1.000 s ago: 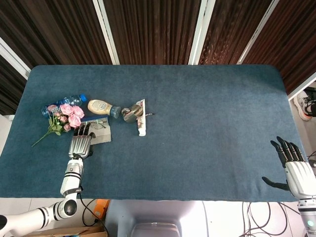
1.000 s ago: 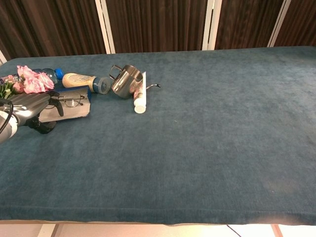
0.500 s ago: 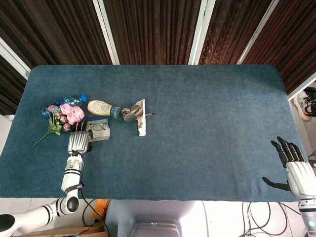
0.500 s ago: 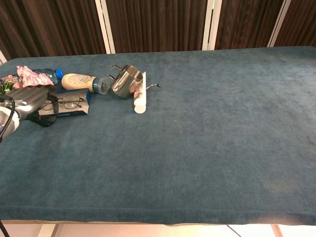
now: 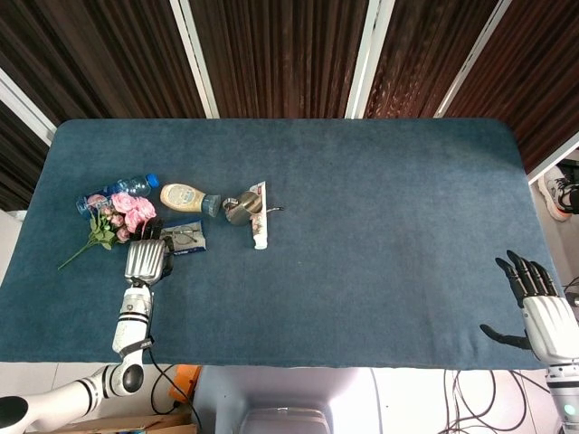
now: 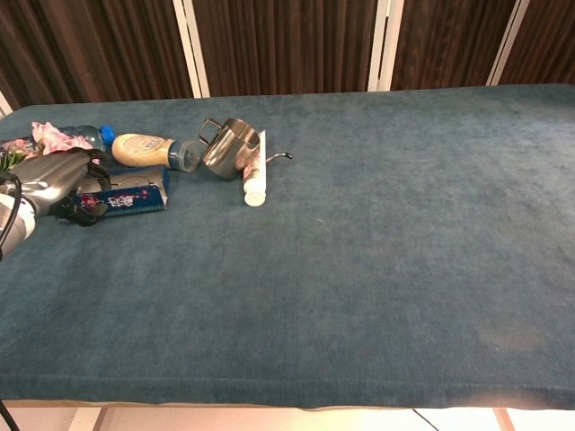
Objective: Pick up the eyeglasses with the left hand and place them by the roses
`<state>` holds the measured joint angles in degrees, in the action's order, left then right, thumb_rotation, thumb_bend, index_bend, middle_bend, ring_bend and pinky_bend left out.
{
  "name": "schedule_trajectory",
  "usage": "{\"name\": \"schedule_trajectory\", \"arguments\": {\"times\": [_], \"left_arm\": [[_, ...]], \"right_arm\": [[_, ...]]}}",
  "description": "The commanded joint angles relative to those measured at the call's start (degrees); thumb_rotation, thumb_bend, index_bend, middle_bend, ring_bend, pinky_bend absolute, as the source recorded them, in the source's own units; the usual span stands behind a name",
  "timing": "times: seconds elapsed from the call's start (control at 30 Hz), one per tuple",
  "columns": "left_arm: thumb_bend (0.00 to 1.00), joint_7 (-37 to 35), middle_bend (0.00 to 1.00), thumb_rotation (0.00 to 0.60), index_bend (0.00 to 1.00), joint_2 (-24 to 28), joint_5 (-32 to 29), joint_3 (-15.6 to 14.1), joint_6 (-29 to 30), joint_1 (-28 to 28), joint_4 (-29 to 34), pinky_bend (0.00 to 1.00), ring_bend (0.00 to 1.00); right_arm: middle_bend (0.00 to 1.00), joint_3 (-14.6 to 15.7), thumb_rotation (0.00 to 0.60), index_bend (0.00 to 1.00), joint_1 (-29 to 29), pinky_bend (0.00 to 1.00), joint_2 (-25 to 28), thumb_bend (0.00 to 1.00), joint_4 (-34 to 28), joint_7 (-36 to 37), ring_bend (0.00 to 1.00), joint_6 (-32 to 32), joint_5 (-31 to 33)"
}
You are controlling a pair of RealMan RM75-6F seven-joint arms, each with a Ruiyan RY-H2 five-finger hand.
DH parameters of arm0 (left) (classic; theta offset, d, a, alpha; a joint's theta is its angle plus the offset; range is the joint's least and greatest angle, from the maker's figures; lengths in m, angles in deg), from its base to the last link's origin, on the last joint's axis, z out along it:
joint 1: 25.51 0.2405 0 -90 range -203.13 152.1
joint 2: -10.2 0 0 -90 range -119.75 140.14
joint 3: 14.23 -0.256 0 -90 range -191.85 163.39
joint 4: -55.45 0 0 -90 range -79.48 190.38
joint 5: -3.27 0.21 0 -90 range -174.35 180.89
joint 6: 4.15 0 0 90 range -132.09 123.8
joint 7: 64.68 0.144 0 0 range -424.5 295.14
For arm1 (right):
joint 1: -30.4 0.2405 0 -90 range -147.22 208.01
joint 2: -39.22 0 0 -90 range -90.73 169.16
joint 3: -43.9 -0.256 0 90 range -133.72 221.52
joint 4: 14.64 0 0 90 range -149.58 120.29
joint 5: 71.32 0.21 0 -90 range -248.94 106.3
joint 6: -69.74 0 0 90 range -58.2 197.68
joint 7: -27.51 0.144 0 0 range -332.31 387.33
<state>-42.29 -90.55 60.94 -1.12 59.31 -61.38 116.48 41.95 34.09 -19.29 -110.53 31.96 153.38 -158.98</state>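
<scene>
The eyeglasses (image 5: 185,233) lie on a small blue-and-grey box (image 5: 188,240) left of the table's middle. Just behind and to the left are the pink roses (image 5: 127,210), also seen in the chest view (image 6: 52,136). My left hand (image 5: 147,258) reaches over the box's left end. In the chest view the left hand (image 6: 52,178) has its fingers curled down against the box (image 6: 124,199), hiding the near end of the glasses. Whether it holds them does not show. My right hand (image 5: 536,303) hangs open at the table's right front corner.
A water bottle (image 5: 129,186) lies behind the roses. To the right are a mayonnaise bottle (image 5: 183,196), a steel cup (image 5: 242,207) and a white tube (image 5: 261,226). The blue cloth (image 5: 380,235) covers the table.
My left hand has moved forward toward the roses and curled its fingers over the box's left end. The box's front flap has been lifted, showing its blue side. The right hand has stayed still.
</scene>
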Motion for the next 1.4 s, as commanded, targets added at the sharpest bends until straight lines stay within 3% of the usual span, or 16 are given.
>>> {"name": "schedule_trajectory", "arguments": {"times": [0.03,0.17,0.5,0.8,1.1,1.4], "left_arm": [[0.53,-1.8,0.12,0.600,0.65,0.3,1.2,0.1,0.8,0.6,0.6,0.04,0.00],[0.56,-3.3,0.13,0.600,0.70,2.1,2.9,-0.4,2.3,2.0,3.7,0.04,0.00],[0.56,-5.1,0.13,0.600,0.71,9.9,7.7,-3.0,6.4,6.3,17.3,0.04,0.00],[0.56,-2.2,0.13,0.600,0.71,14.1,11.8,-5.8,8.9,8.4,25.4,0.03,0.00],[0.56,1.8,0.13,0.600,0.71,15.6,6.8,-4.8,3.6,6.6,28.0,0.03,0.00],[0.54,0.3,0.14,0.600,0.71,13.7,4.4,-2.4,1.3,4.7,24.9,0.04,0.01]], "right_arm": [[0.00,0.0,0.600,0.00,0.0,0.00,-0.1,0.15,0.0,-0.2,0.00,-0.1,0.0],[0.00,0.1,0.600,0.00,0.2,0.00,-0.2,0.15,0.1,-1.1,0.00,-0.4,0.1],[0.00,0.3,0.600,0.00,0.2,0.00,-0.9,0.15,-0.3,-3.0,0.00,-0.5,0.0],[0.00,0.5,0.600,0.00,0.4,0.00,-1.3,0.15,-0.5,-4.1,0.00,-0.9,-0.1],[0.00,0.5,0.600,0.00,0.4,0.00,-1.1,0.15,-0.5,-3.4,0.00,-0.9,-0.1],[0.00,0.5,0.600,0.00,0.3,0.00,-0.8,0.15,-0.4,-2.5,0.00,-0.7,-0.2]]}}
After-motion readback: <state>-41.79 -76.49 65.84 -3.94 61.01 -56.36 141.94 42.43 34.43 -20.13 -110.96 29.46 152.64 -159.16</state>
